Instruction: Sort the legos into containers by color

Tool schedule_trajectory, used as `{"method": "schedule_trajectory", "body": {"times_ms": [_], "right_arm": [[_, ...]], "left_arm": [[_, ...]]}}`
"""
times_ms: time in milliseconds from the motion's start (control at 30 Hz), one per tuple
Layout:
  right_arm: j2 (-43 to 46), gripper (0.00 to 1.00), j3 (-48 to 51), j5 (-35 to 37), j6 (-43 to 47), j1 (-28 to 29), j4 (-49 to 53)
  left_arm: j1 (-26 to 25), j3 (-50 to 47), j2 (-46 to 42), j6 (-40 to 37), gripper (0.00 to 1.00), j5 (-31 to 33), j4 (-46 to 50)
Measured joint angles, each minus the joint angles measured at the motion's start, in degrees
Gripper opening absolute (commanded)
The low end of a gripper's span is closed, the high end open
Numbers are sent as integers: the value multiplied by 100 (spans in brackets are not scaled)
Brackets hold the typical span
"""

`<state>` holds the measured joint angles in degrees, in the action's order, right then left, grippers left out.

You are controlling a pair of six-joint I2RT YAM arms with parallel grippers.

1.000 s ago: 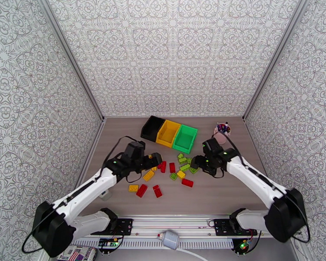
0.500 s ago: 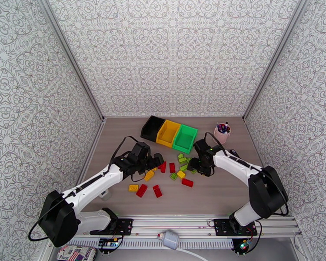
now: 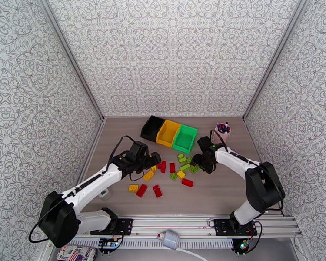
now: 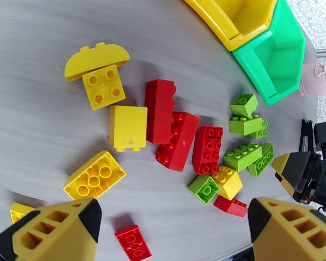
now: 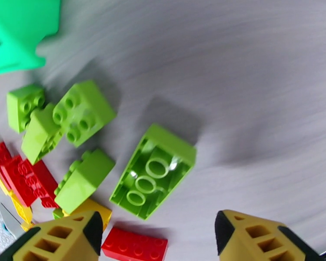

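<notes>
Hovering over the left side of the pile, the left gripper (image 4: pixel 171 233) stands wide with nothing between its fingers. The legos (image 3: pixel 172 167) nearest it are the yellow and red ones. A yellow brick (image 4: pixel 94 175) lies on its back just ahead of one fingertip, a small red brick (image 4: pixel 132 242) sits inside the gap, and a red cluster (image 4: pixel 174 129) lies farther on. I judge the small red brick the easiest take for this arm, since it already lies between the fingers.

Far of the pile the bins stand in a row, touching: black bin (image 3: pixel 151 127), yellow bin (image 3: pixel 168 132), green bin (image 3: pixel 184 138). As far as they show, the yellow and green ones hold no brick, so the sorting looks barely begun.

On the right side of the pile the right gripper (image 5: pixel 158 238) is partly open and empty, set narrower than the left. A green brick (image 5: pixel 154 170) lies hollow side up just ahead of its gap and about centred on it, apart from both fingers. The brick's long axis runs on a slant to the line between the fingertips, so the wrist probably needs a turn for the fingers to close across the short sides. This arm is clearly the nearer to the green legos, and the green bin stands close by, far and slightly left of it. A pink cup (image 3: pixel 222 132) stands right of that bin, well clear of the legos.
</notes>
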<state>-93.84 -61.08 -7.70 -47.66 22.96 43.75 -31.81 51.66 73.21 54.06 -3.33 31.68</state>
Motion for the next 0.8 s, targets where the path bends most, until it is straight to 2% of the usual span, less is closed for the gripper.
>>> {"method": "schedule_trajectory", "body": {"times_ms": [800], "right_arm": [[-881, 60, -407, -175, -61, -81, -243]], "left_arm": [[232, 33, 267, -9, 94, -136, -4]]}}
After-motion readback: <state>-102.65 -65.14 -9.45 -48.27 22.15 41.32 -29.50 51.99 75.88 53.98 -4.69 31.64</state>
